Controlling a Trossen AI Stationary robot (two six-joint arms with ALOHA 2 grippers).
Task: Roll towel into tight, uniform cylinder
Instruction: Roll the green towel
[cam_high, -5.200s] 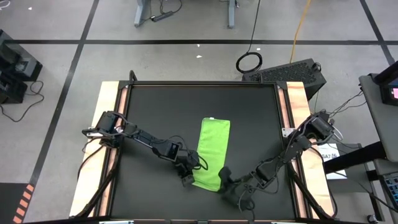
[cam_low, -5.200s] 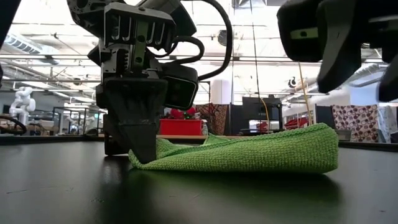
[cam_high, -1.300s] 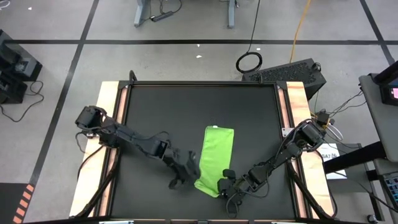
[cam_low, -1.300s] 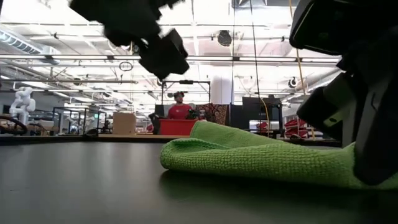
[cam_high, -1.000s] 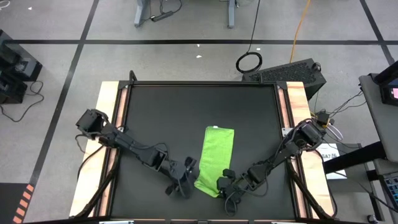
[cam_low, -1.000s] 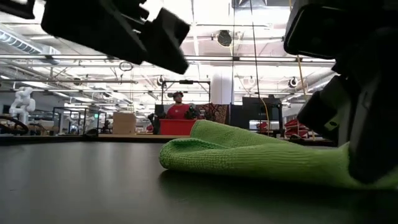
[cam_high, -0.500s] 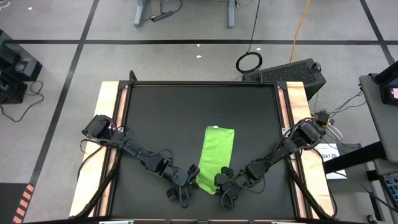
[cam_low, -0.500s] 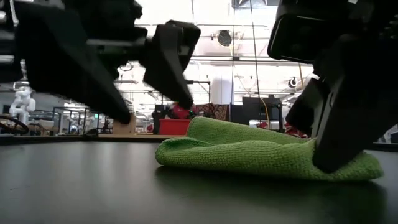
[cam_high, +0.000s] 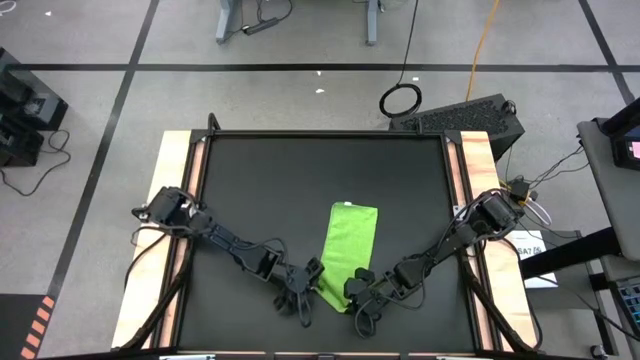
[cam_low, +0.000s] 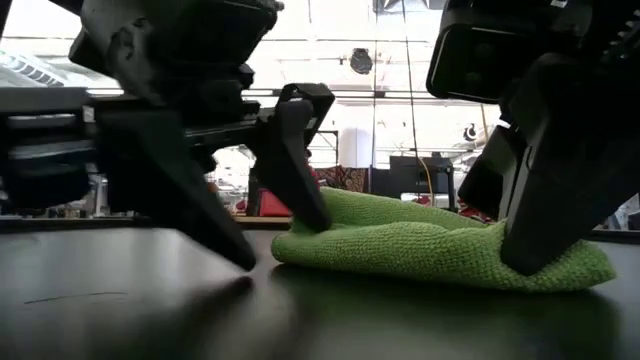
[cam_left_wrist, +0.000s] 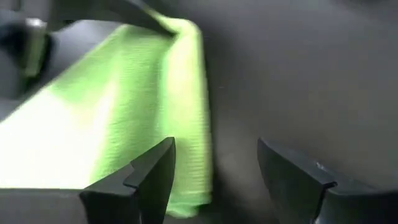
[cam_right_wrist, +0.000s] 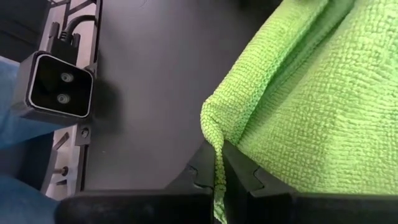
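The lime-green towel (cam_high: 350, 250) lies on the black mat (cam_high: 260, 190) as a long strip running from far to near, its near end humped up in folds (cam_low: 420, 240). My left gripper (cam_high: 305, 290) is open and low at the towel's near left corner. One finger (cam_left_wrist: 152, 174) stands over the towel's edge. The other (cam_left_wrist: 292, 177) stands over bare mat. My right gripper (cam_high: 357, 290) is shut on the near right corner. My left gripper has one finger (cam_low: 300, 195) at the towel's near left end (cam_low: 300, 245); I cannot tell whether it touches the cloth. My right gripper pinches a raised fold at the towel's near right corner (cam_right_wrist: 214, 146) between its two fingers, slanting down from the near right. The cloth beyond lies slack on the mat.
Bare black mat lies to the left, right and far side of the towel. Wooden strips (cam_high: 175, 180) run along the table's left and right edges. The low camera's housing (cam_right_wrist: 56, 87) sits at the near edge.
My left gripper has come down to the mat and moved toward the towel's near left corner, rolling as it sank, and its fingers have stayed open. The towel's near end has drawn in a little from the right, under my shut right gripper.
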